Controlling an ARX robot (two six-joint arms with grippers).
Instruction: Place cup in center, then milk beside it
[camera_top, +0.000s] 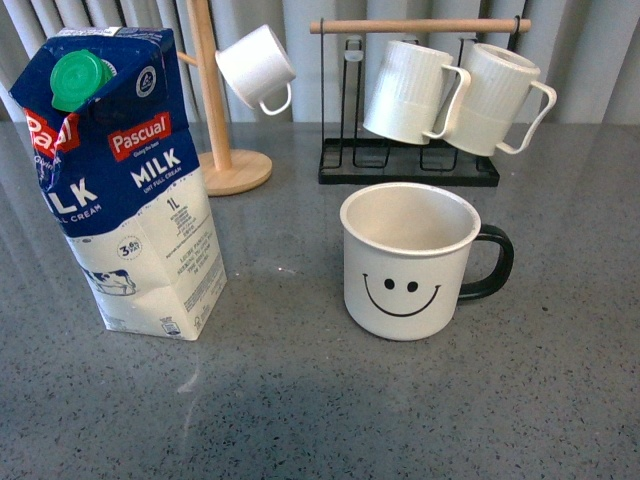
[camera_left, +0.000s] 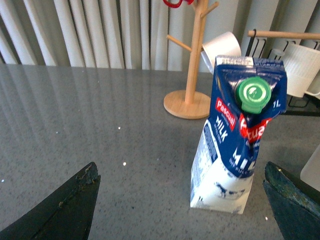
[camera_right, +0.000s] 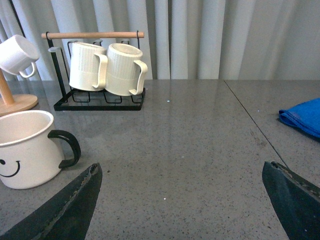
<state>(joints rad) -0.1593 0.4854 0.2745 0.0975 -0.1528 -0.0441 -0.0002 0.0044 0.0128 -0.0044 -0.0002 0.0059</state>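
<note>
The cup (camera_top: 408, 262), cream-white with a black smiley face and black handle, stands upright on the grey table a little right of the middle in the front view; it also shows at the edge of the right wrist view as the cup (camera_right: 24, 149). The milk (camera_top: 125, 180), a blue-and-white Pascual carton with a green cap, stands upright to its left with a gap between them. No arm shows in the front view. My left gripper (camera_left: 181, 200) is open, with the milk (camera_left: 239, 140) a short way ahead between its fingers' lines. My right gripper (camera_right: 181, 200) is open over bare table.
Behind the cup a black wire rack (camera_top: 410, 165) holds two ribbed white mugs (camera_top: 455, 95). A wooden mug tree (camera_top: 222, 130) carries another white mug (camera_top: 257, 68). A blue cloth (camera_right: 304, 116) lies on the table in the right wrist view. Grey curtains hang behind.
</note>
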